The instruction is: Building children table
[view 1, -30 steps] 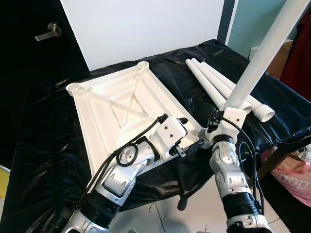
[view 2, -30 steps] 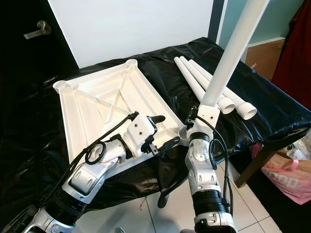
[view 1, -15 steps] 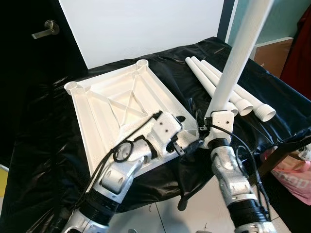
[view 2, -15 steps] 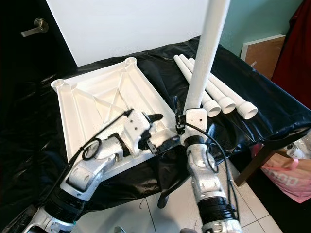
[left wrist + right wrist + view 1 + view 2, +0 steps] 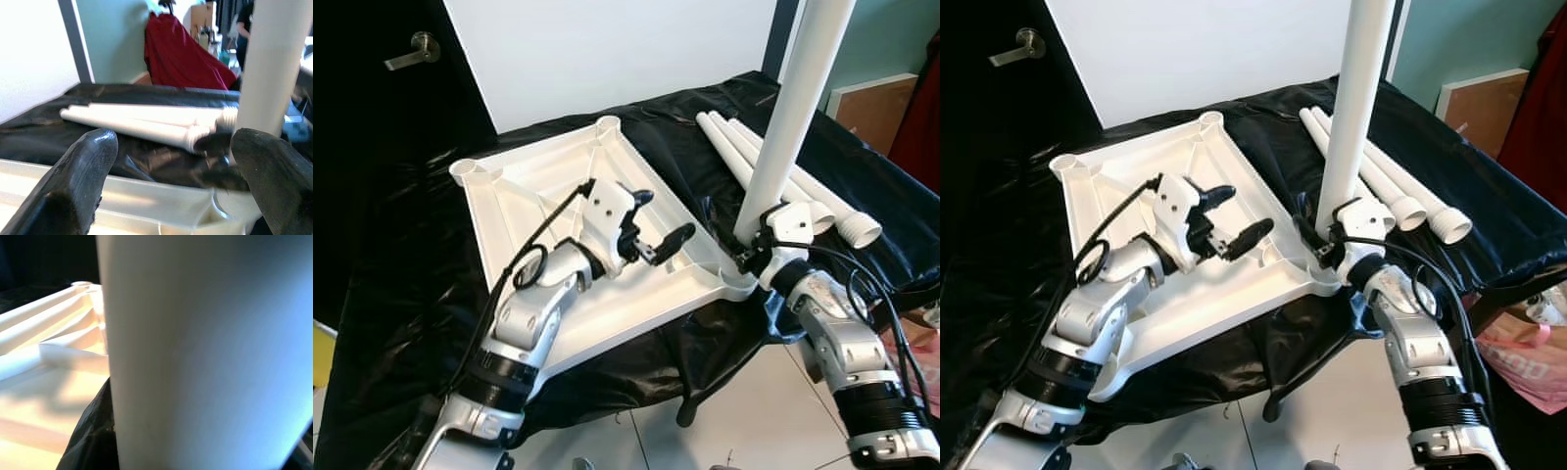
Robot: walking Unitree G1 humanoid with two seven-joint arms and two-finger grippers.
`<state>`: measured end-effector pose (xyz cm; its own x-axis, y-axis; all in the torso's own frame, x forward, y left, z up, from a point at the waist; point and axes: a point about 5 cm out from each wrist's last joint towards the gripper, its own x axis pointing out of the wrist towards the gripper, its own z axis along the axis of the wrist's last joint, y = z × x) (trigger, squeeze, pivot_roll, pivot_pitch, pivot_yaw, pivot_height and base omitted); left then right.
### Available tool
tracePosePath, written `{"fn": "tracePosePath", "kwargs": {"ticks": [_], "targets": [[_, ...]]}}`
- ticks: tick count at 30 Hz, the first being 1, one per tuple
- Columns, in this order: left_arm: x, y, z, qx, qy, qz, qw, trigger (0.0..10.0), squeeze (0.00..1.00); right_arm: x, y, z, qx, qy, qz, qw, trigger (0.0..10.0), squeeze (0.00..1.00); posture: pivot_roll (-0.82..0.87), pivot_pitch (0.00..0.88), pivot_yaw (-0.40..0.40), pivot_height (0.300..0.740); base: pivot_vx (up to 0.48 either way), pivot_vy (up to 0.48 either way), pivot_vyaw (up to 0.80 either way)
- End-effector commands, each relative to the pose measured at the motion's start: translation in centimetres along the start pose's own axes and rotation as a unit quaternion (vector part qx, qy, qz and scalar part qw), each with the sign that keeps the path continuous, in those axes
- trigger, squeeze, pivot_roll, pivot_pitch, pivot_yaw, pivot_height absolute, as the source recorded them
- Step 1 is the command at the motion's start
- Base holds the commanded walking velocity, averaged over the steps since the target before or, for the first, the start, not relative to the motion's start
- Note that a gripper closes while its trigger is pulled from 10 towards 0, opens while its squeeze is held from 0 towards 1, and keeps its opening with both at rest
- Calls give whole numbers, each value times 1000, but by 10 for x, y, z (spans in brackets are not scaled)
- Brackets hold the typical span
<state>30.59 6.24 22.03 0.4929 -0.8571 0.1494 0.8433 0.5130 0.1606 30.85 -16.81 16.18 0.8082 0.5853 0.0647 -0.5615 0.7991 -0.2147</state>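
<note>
Black-draped bench: right gripper (image 5: 754,257) clamps upright leg (image 5: 795,108).

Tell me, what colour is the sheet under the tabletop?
Glossy black sheet, clearest in the left eye view.

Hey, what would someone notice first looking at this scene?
A tall white table leg stands upright at the near right corner of the upturned white tabletop, gripped low by the right gripper. The left gripper hovers open over the tabletop, with three spare legs lying on the black sheet.

Tabletop (image 5: 607,294) smooth white plastic; cover (image 5: 401,284) glossy black.
</note>
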Motion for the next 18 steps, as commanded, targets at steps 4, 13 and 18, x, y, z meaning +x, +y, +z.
{"fn": "tracePosePath", "kwargs": {"ticks": [4,13,18], "targets": [[4,-9,14,-30,-35,-67,997,10000,0,0,-3,6,0,7,43,999,10000,0,-145,0,36,740,0,0,0],[23,-44,33,-78,-92,-185,975,10000,0,-4,1,6,-12,34,125,992,10000,0,-144,0,39,740,0,0,0],[33,-56,40,-78,-96,-233,964,10000,0,-4,3,6,-14,54,166,984,10000,0,-132,0,34,740,0,0,0]]}}
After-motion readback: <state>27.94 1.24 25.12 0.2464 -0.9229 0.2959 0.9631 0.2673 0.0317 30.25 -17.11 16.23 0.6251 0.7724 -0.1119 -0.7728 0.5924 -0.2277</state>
